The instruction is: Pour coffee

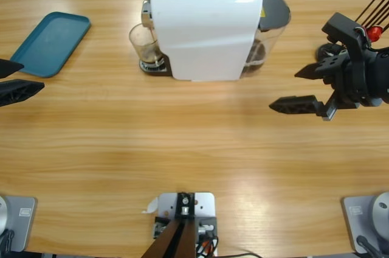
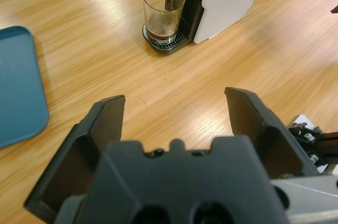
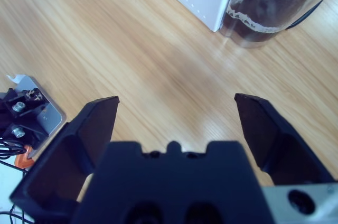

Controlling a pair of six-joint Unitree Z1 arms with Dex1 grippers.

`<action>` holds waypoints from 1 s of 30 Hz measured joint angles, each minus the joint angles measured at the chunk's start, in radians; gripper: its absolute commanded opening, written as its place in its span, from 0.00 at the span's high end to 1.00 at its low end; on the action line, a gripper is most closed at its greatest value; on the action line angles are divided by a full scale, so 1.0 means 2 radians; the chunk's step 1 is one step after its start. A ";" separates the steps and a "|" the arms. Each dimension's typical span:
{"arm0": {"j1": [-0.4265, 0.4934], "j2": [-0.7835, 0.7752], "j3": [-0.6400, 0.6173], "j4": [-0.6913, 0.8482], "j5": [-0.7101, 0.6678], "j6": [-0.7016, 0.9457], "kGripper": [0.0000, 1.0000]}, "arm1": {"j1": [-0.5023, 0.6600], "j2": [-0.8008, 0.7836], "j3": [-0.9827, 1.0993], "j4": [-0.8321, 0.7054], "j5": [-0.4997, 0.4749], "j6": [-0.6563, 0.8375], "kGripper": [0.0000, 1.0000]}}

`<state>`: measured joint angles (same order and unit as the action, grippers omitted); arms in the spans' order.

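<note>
A white coffee machine stands at the back middle of the table. A clear glass sits on its drip tray under the spout, left of the machine in the high view. A thin dark stream runs into the glass, and a little coffee lies at its bottom. My left gripper is open at the table's left edge, well short of the glass. My right gripper is open right of the machine and holds nothing.
A teal tray lies at the back left, beside the left gripper. A clear water tank with a grey lid is attached to the machine's right side. A small dark object sits behind the right gripper.
</note>
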<state>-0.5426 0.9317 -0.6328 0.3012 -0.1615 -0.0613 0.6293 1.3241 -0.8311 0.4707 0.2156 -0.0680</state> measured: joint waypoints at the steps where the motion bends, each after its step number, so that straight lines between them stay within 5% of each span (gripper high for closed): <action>1: 0.000 0.000 0.000 0.000 0.000 0.000 0.18 | 0.000 0.000 0.000 0.000 0.000 0.000 0.00; 30: 0.000 0.004 0.000 0.000 0.000 0.000 0.17 | 0.000 0.004 0.000 0.000 0.000 0.000 0.00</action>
<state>-0.5426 0.9399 -0.6329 0.3012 -0.1615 -0.0613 0.6293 1.3322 -0.8311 0.4707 0.2156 -0.0680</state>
